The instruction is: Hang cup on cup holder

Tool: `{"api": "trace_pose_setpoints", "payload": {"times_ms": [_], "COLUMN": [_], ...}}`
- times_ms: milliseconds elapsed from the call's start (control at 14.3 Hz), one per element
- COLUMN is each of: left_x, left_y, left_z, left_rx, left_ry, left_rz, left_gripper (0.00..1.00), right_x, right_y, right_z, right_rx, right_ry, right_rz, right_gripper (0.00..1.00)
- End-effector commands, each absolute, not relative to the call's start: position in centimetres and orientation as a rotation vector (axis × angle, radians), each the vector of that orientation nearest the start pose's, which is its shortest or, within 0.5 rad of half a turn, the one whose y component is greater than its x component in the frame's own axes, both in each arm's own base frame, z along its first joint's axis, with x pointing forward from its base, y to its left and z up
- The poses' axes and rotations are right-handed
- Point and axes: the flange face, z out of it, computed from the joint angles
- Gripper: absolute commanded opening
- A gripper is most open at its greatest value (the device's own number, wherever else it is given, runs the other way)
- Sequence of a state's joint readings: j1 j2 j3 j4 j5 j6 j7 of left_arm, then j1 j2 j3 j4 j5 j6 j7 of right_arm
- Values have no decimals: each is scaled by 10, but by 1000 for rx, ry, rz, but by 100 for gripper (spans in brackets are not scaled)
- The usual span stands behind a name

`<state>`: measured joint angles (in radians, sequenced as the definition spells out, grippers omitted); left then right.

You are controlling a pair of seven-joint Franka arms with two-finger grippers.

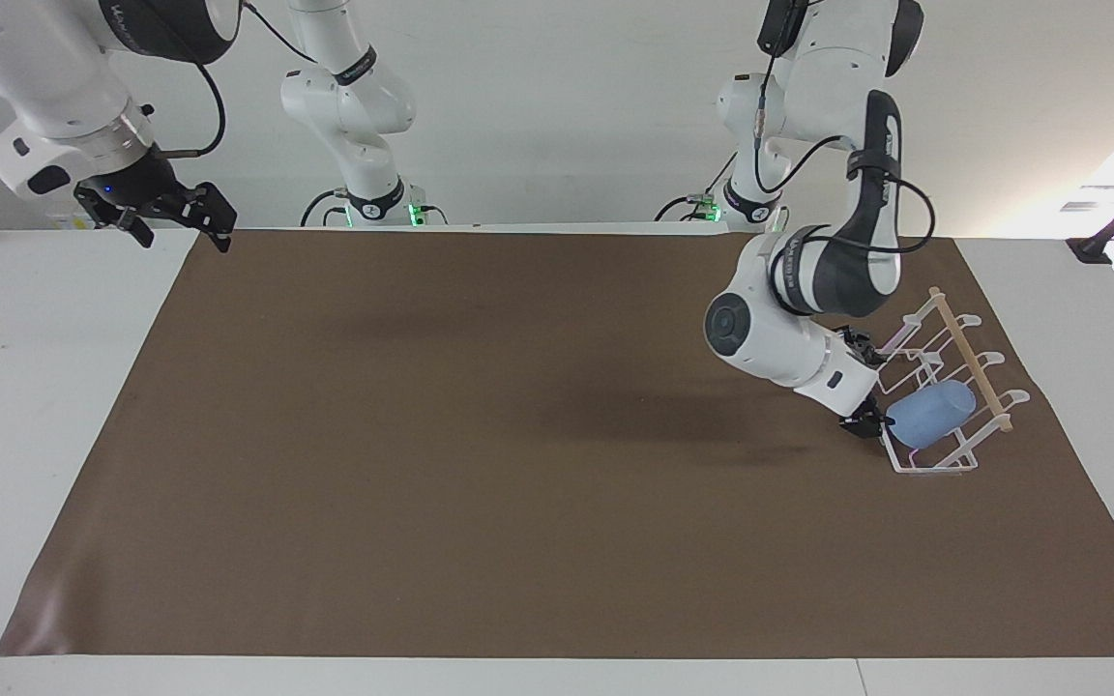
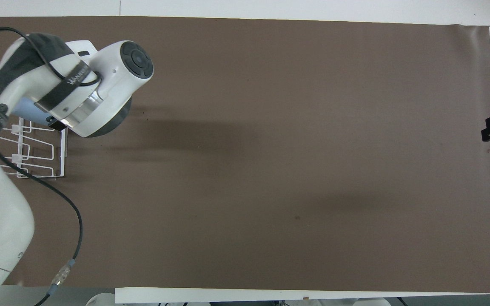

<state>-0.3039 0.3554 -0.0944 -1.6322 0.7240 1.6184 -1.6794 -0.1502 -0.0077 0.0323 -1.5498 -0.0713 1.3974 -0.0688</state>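
The light-blue cup [image 1: 929, 413] hangs slanted, mouth down, on a prong of the white wire cup holder [image 1: 939, 467] at the left arm's end of the mat. The holder's wooden rod [image 1: 969, 358] runs across its top. My left gripper [image 1: 868, 383] is just beside the cup, open and holding nothing, its fingers mostly hidden by the wrist. In the overhead view the left arm covers the gripper; only a sliver of the cup [image 2: 26, 108] and part of the holder [image 2: 36, 158] show. My right gripper [image 1: 180, 227] waits, open, over the mat's corner at the right arm's end.
A brown mat [image 1: 518, 464] covers the table. The left arm's elbow and wrist [image 1: 770, 329] hang over the mat next to the holder. White table margins [image 1: 35, 406] flank the mat.
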Motion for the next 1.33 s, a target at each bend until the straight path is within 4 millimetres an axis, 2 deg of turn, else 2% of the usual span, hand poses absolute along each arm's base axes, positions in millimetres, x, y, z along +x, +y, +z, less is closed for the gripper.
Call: {"api": "trace_pose_setpoints", "payload": {"times_ms": [0, 70, 210, 419, 489, 629, 699, 769, 839, 978, 1048, 1258], "left_x": [598, 596, 595, 586, 582, 569, 565, 563, 562, 565, 565, 561], "left_y": [-155, -151, -131, -98, -88, -76, -71, -68, -64, -72, -72, -70], "left_z": [450, 459, 480, 529, 540, 576, 593, 602, 604, 608, 621, 624], "left_rx": [-2449, -2564, -2731, -2997, -3022, -3035, -3042, -3045, -3069, -3122, -3130, -3137], "left_ry": [-1052, -926, -772, -411, -290, 44, 178, 268, 263, 266, 255, 269], "left_rz": [-200, -98, 28, 140, 194, 310, 314, 322, 322, 307, 274, 304], "left_gripper": [100, 100, 100, 100, 100, 100, 100, 100, 100, 100, 100, 100], "right_x": [523, 523, 523, 523, 523, 523, 523, 523, 523, 523, 523, 523], "right_y": [-70, -70, -70, -70, -70, -70, -70, -70, -70, -70, -70, -70], "right_z": [624, 624, 624, 624, 624, 624, 624, 624, 624, 624, 624, 624], "right_rx": [-3189, -3189, -3189, -3189, -3189, -3189, -3189, -3189, -3189, -3189, -3189, -3189], "right_ry": [82, 82, 82, 82, 82, 82, 82, 82, 82, 82, 82, 82], "right_rz": [235, 235, 235, 235, 235, 235, 235, 235, 235, 235, 235, 235], "right_gripper": [99, 99, 99, 99, 99, 99, 99, 99, 99, 99, 99, 99]}}
